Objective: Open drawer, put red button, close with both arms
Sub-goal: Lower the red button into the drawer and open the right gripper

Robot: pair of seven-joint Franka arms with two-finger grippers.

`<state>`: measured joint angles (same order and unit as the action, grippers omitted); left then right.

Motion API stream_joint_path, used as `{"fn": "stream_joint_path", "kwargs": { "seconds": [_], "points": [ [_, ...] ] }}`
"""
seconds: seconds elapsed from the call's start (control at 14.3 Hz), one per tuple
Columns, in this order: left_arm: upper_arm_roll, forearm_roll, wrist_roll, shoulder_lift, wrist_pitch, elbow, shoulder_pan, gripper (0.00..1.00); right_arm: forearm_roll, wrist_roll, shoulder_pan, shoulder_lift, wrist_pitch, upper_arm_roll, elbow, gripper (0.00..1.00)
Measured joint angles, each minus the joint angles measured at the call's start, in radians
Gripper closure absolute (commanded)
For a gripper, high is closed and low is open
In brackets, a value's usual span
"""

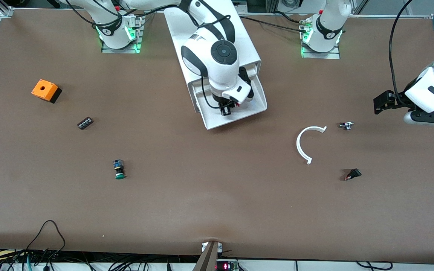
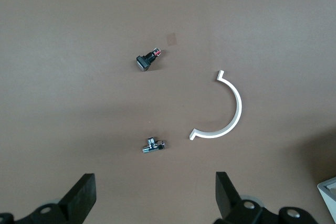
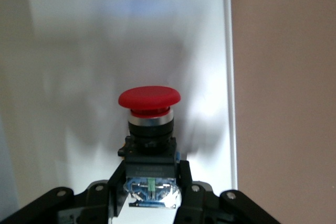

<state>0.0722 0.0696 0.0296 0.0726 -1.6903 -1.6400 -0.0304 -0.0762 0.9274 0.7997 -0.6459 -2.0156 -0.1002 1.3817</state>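
Front view is showing the white cabinet [image 1: 217, 41] lying between the two arm bases, with the drawer [image 1: 236, 107] pulled out toward the camera. The right arm is reaching from its base across the cabinet, and the right gripper [image 1: 226, 110] is hanging over the open drawer tray. In the right wrist view the right gripper [image 3: 152, 182] is clamping the red button [image 3: 149, 129] by its black body — red cap pointing away from the wrist, blue rear block sitting between the fingers [image 3: 185, 182]. The white floor of the drawer [image 3: 105, 51] is filling the space under the button, with the brown table [image 3: 283, 98] showing past the tray's edge.

The left arm is waiting at its own end of the table, its left gripper [image 1: 384, 102] raised over the table's surface. In the left wrist view the left gripper [image 2: 155, 198] is standing wide apart, holding nothing — below it are lying a small metal part [image 2: 154, 145], a small black part [image 2: 147, 59] and a white curved strip [image 2: 226, 109].

Toward the right arm's end of the table [image 1: 217, 195] are sitting an orange box [image 1: 45, 90], a small dark block [image 1: 85, 123] and, nearer the camera, a green-capped button [image 1: 118, 169].
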Motion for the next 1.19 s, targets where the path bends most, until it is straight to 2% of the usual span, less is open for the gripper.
{"fn": "stream_joint_path", "kwargs": {
  "seconds": [0.07, 0.14, 0.28, 0.49, 0.56, 0.63, 0.91, 1.19],
  "points": [
    [0.0, 0.0, -0.003, 0.0, 0.0, 0.0, 0.0, 0.0, 0.0, 0.0, 0.004, 0.0, 0.0, 0.0, 0.0, 0.61],
    [0.0, -0.001, -0.003, 0.0, 0.0, 0.001, 0.0, 0.0, 0.0, 0.0, 0.006, 0.0, 0.0, 0.0, 0.0, 0.49],
    [0.0, -0.013, -0.004, 0.0, -0.001, 0.006, 0.0, 0.0, 0.0, 0.0, 0.006, 0.0, 0.0, 0.003, -0.001, 0.38],
    [0.0, -0.024, -0.005, 0.0, -0.001, 0.01, 0.0, 0.0, 0.0, 0.0, 0.006, 0.0, 0.0, 0.012, -0.004, 0.33],
    [0.0, -0.03, -0.005, 0.0, -0.001, 0.01, 0.0, 0.0, 0.0, 0.0, 0.006, 0.0, 0.0, 0.013, -0.005, 0.24],
    [0.0, -0.033, -0.005, 0.0, -0.002, 0.011, 0.0, 0.0, 0.0, 0.0, 0.006, 0.0, 0.0, 0.014, -0.006, 0.0],
    [0.0, -0.034, -0.005, 0.0, -0.002, 0.016, 0.0, 0.0, 0.0, 0.0, 0.005, 0.001, 0.049, 0.054, -0.031, 0.0],
    [0.0, -0.034, -0.009, 0.0, -0.002, 0.017, 0.0, 0.0, 0.0, 0.0, -0.005, 0.019, 0.236, 0.091, -0.217, 0.0]
  ]
}}
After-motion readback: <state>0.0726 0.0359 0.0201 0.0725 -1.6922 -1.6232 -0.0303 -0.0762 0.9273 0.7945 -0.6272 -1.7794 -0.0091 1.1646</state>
